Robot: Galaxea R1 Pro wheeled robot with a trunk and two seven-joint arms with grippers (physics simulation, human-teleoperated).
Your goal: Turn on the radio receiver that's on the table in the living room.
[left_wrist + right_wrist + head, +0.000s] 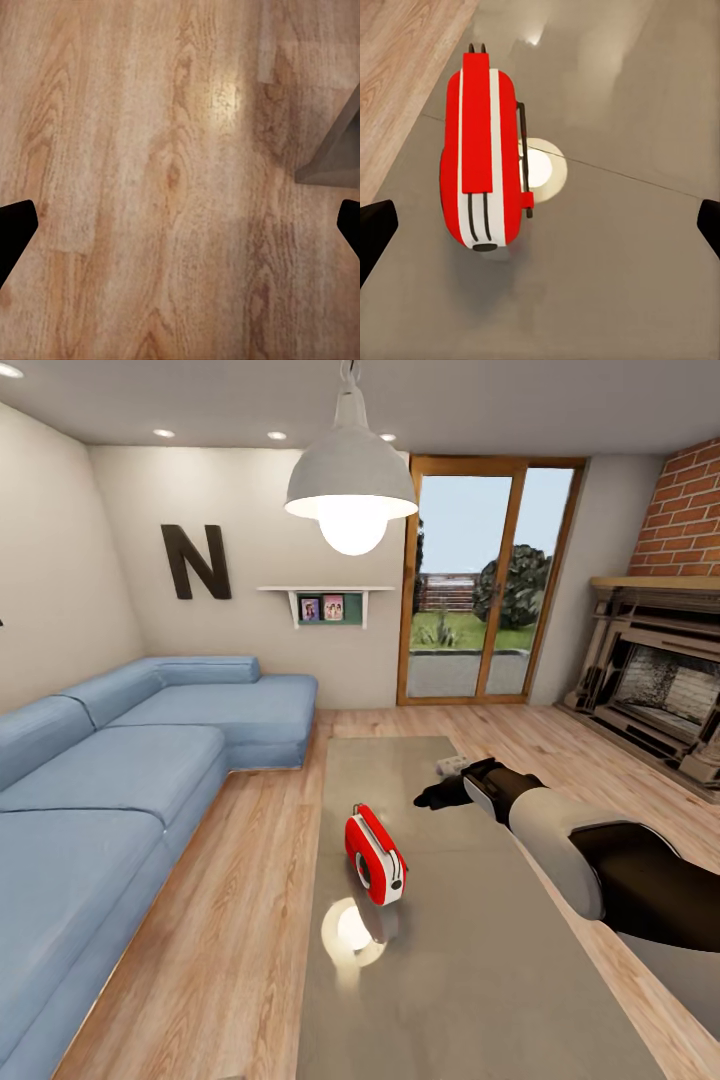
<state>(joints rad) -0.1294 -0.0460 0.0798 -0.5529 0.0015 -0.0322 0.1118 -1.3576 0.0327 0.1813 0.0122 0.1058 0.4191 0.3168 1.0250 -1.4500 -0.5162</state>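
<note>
Right pincer [432,796] spread above table [480,980], radio receiver [375,857] upright, face seemingly leftward

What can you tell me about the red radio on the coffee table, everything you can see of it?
The radio receiver is a small red box with rounded corners and white trim bands, glossy like plastic. A round dial shows on its white-edged end face, and a broad red handle runs along its top. It stands upright on the table, near the edge toward the sofa, beside the lamp's reflection. Only the tabletop touches it; the right gripper hovers apart, open.
</note>
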